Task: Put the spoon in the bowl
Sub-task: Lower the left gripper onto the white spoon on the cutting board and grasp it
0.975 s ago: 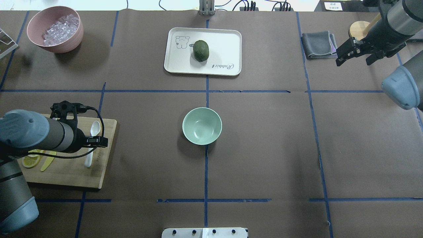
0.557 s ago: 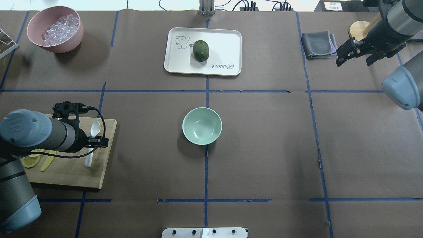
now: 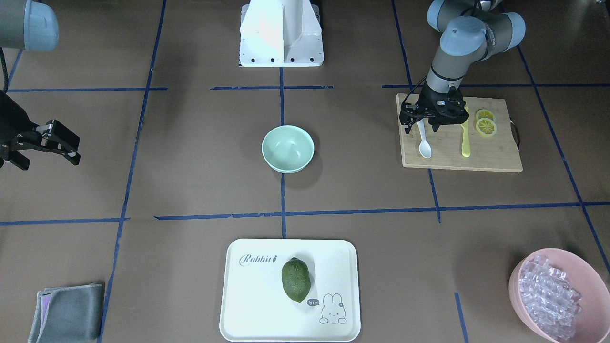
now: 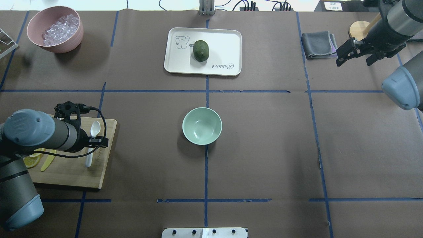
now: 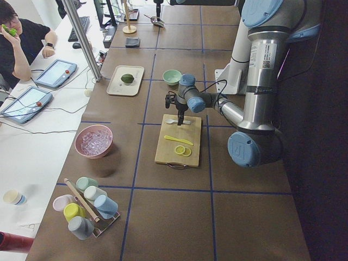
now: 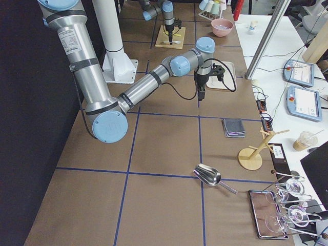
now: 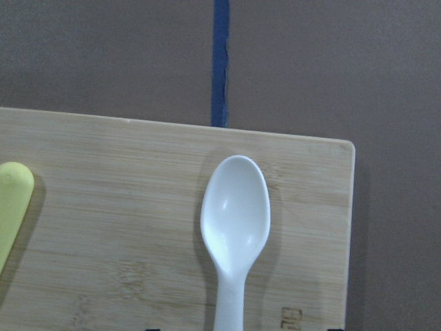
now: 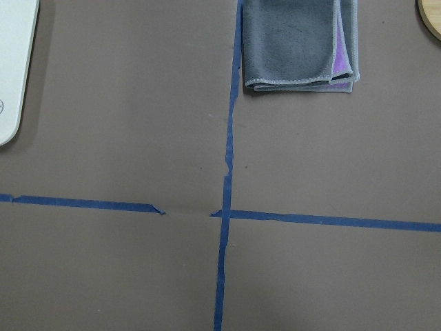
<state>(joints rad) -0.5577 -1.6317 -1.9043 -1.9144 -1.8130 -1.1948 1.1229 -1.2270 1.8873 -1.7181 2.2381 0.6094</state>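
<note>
The white spoon (image 7: 235, 221) lies flat on the bamboo cutting board (image 3: 457, 157), directly under my left gripper (image 3: 421, 128). That gripper is spread wide, one finger on either side of the slim handle, and whether they touch it I cannot tell. The handle runs back toward my base and the scoop points away, so my jaws cross it squarely. The mint-green bowl (image 4: 202, 126) stands well apart to my right, at the middle of the counter (image 4: 264, 148). My right gripper (image 4: 337, 58), also spread, hangs far off beside the grey cloth (image 4: 319, 44).

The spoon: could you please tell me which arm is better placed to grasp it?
Left: the left gripper hovers open over the spoon on the board; the right gripper is far off, by the grey cloth.
</note>
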